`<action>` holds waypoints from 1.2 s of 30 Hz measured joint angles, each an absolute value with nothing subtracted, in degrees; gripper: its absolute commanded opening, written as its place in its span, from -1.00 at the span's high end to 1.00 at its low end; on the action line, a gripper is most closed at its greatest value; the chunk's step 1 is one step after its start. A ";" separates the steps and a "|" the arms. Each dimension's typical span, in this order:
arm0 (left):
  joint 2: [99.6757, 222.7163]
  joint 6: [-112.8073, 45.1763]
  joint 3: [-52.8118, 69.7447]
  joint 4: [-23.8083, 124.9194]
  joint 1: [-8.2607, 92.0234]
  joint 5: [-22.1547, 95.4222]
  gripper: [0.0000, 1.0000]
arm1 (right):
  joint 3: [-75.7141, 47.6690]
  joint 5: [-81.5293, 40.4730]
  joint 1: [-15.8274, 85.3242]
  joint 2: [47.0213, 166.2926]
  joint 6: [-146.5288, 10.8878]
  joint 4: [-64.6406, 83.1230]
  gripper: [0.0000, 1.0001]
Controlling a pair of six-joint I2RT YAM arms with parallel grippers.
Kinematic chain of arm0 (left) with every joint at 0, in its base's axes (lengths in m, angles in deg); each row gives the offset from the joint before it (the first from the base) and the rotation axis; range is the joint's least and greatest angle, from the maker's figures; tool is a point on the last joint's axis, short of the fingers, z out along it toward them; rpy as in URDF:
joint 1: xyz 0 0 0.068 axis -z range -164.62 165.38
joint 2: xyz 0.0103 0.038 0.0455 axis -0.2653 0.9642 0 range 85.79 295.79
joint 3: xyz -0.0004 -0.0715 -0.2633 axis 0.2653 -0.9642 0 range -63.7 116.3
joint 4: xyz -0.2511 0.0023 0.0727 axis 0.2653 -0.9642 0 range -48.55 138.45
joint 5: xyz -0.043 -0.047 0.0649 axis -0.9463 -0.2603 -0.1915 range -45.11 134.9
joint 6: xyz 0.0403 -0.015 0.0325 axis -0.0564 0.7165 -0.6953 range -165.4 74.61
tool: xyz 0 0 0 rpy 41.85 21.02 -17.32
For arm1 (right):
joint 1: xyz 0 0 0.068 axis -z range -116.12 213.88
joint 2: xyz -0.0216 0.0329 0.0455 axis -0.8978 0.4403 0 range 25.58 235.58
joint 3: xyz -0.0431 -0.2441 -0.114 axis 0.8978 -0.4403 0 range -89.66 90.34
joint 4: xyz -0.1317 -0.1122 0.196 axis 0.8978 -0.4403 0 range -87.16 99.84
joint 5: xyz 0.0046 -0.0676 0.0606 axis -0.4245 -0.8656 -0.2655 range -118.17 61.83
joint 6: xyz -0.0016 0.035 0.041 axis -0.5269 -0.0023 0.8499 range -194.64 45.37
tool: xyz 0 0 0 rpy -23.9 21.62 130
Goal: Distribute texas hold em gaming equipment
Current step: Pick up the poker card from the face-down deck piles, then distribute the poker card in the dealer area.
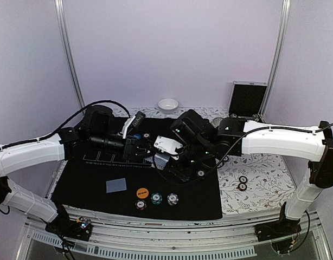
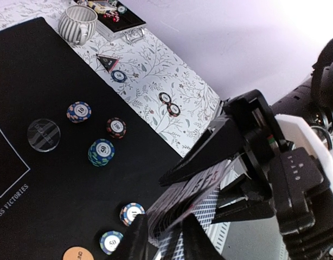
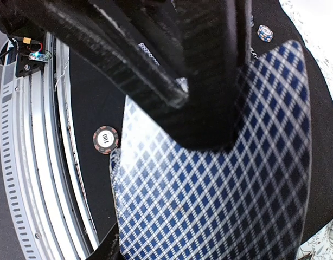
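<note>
My left gripper (image 2: 162,226) is closing on a deck of blue-backed playing cards (image 2: 193,197) held above the black mat (image 1: 90,179). My right gripper (image 3: 166,189) is shut on the deck's other end, its top finger (image 3: 204,81) pressing on the top card (image 3: 226,184). In the top view both grippers meet at the cards (image 1: 161,161) over the mat's centre. One card (image 1: 116,185) lies face down on the mat. An orange disc (image 1: 142,192) and three chips (image 1: 157,199) sit near the front edge. A red triangular marker (image 2: 107,60) and a blue disc (image 2: 119,76) lie on the floral cloth.
A ribbed mug (image 2: 77,24) and an open case (image 1: 247,98) stand at the back right, a white bowl (image 1: 168,104) at the back centre. Two chips (image 1: 242,183) lie on the floral cloth right of the mat. A clear disc (image 2: 43,135) and more chips (image 2: 101,151) lie on the mat.
</note>
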State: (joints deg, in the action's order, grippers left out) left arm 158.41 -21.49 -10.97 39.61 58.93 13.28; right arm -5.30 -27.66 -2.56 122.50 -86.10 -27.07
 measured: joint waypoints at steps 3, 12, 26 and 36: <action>158.41 -21.58 -10.99 39.59 58.87 12.30 0.77 | -5.37 -27.70 -2.56 122.50 -86.10 -27.07 0.91; 156.81 -21.39 -10.99 39.44 57.16 9.48 1.00 | -6.63 -29.03 -2.54 122.24 -86.10 -27.05 0.92; 153.60 -17.56 -10.97 40.00 45.60 4.41 1.00 | -10.72 -30.04 -0.81 118.19 -85.84 -27.09 0.92; 180.97 -14.76 3.61 43.30 41.42 4.75 1.00 | -13.85 -32.25 1.51 110.68 -84.46 -27.31 0.92</action>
State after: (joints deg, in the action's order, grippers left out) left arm 180.97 -14.76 3.61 43.30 41.42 4.75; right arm -13.85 -32.25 1.51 110.68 -84.46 -27.31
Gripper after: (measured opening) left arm 0.007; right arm 0.420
